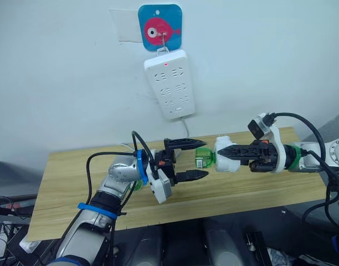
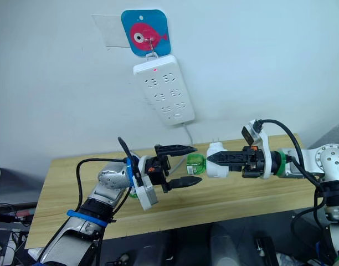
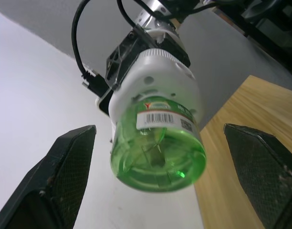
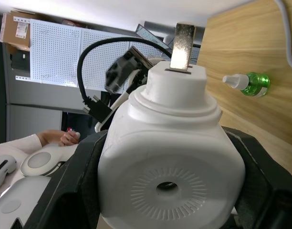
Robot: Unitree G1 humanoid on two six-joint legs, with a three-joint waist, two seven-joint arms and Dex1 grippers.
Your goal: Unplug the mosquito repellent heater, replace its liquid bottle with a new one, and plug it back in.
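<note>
My right gripper is shut on the mosquito repellent heater, a white rounded unit held level above the table. Its plug prongs stick out free of any socket. A green liquid bottle juts from the heater toward my left arm. My left gripper is open, and its black fingers flank the bottle's base with a gap on each side. A second green bottle with a white cap stands upright on the table.
A long white power strip with a red light hangs on the wall from a fish-shaped hook, its cord dropping onto the wooden table. A person's hand shows in the background of the right wrist view.
</note>
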